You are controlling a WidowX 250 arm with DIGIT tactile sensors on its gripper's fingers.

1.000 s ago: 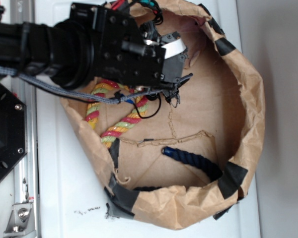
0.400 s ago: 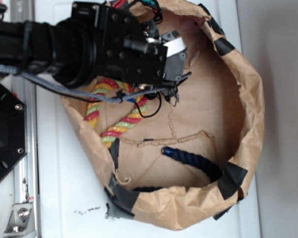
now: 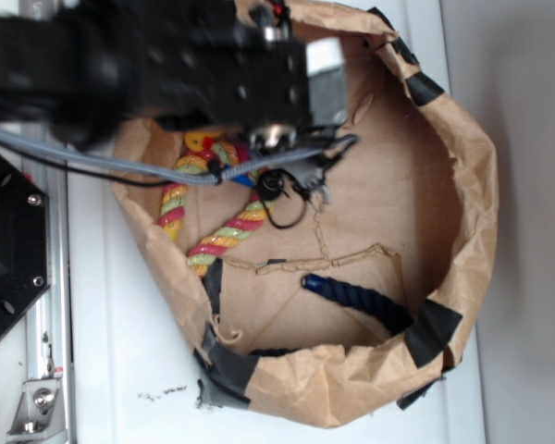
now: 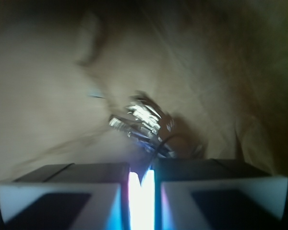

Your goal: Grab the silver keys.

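Note:
The silver keys (image 4: 141, 120) show in the wrist view as a shiny, blurred bunch just past my fingertips, over the brown paper. My gripper (image 4: 141, 167) has its jaws drawn close with only a narrow bright slit between them, and a thin dark part of the bunch is pinched there. In the exterior view the black, blurred arm covers the top left of the paper bag. The keys (image 3: 319, 190) dangle below my gripper (image 3: 326, 153) beside a black loop (image 3: 285, 203).
The brown paper bag (image 3: 472, 185), rolled down and patched with black tape, rings the workspace. Inside it lie a multicolour rope (image 3: 213, 208) and a dark blue rope (image 3: 356, 301). A black base plate (image 3: 9, 250) sits at the left.
The arm now looks larger and blurred and has shifted up in the picture. The keys and the black loop have swung slightly left under the gripper.

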